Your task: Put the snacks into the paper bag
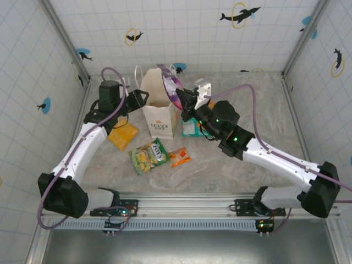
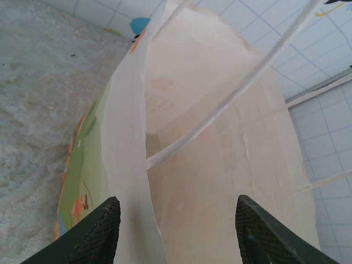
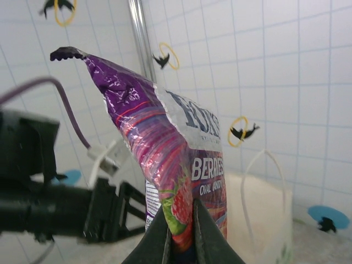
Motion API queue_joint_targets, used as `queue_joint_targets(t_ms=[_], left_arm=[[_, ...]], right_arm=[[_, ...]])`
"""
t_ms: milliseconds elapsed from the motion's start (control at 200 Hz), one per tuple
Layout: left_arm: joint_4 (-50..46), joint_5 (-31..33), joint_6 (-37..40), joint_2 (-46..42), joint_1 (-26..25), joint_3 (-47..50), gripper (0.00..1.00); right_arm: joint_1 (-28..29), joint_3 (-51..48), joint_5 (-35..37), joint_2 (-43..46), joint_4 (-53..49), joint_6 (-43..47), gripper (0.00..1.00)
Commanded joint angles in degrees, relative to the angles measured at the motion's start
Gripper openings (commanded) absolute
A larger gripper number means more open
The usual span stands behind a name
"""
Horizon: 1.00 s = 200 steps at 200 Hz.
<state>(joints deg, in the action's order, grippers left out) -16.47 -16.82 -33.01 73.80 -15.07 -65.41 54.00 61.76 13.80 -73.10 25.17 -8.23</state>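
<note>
Right claw [image 3: 181, 223]: clamped on lower edge of glossy purple berry snack packet [image 3: 165, 143], upright for a drop.
Tall white paper bag [image 1: 159, 115]: stands mid-table; packet above its right rim.
Left claw [image 2: 176, 231]: jaws apart astride bag's left wall, probably steadying the mouth.
Waiting: flat green packet [image 1: 148, 155], near side.
Arms: both reach far toward bag.

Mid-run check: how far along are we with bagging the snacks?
Done: unclear, the paper bag's contents are hidden. In hand: the right claw is shut on a purple berry packet at the bag mouth; the left claw stands open at the rim. Left: a yellow packet, a green packet, an orange packet and a teal packet on the table.
</note>
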Motion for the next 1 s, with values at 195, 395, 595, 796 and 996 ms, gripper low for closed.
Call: queue_joint_targets(t_ms=[195,395,595,796,996], left_arm=[[-0.88,6.09,2.05,-0.22,-0.29,-3.84,0.51],[-1.66,8.15,3.56,0.36,-0.31,-5.64,0.44],[-1.77,9.85,5.28,0.80,-0.30,-7.12,0.39],[-1.67,11.20,7.29,2.02,-0.14,-9.03,0.38],[-0.05,6.76,7.11,4.33,1.05,-10.97,0.38]], right_arm=[[0.01,11.78,-0.17,-9.18,11.57,-8.86,0.00],[-0.20,18.41,2.16,-16.88,11.13,-11.23,0.00],[-0.56,21.89,5.51,-22.86,10.56,-10.71,0.00],[-0.91,22.31,6.80,-25.67,9.47,-11.59,0.00],[-1.26,21.17,7.46,-25.86,9.24,-12.00,0.00]])
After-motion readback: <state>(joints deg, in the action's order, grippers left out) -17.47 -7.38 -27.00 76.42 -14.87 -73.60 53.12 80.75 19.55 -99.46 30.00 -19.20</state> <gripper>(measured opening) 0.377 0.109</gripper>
